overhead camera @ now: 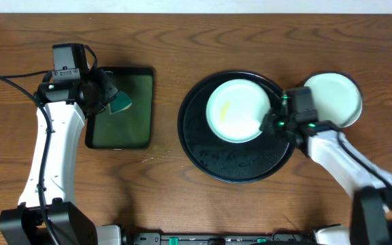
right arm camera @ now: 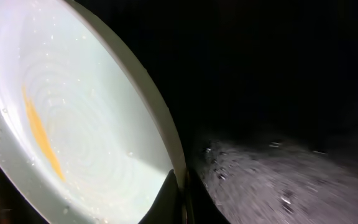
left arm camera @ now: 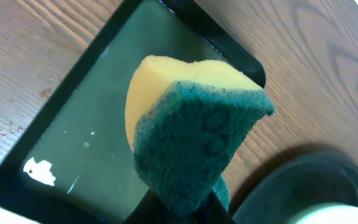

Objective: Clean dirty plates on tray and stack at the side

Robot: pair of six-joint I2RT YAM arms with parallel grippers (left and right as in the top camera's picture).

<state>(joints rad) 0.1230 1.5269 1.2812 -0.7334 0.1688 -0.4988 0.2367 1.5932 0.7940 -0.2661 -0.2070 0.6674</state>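
A pale plate with a yellow smear lies on the round black tray. My right gripper is shut on that plate's right rim; in the right wrist view the fingers pinch the rim of the plate, which looks tilted above the speckled tray. A stack of clean plates sits on the table right of the tray. My left gripper is shut on a yellow and green sponge, held over the rectangular green tray.
The rectangular green tray sits at the left of the wooden table. The round tray's edge shows in the left wrist view. Water drops speckle the round tray's front part.
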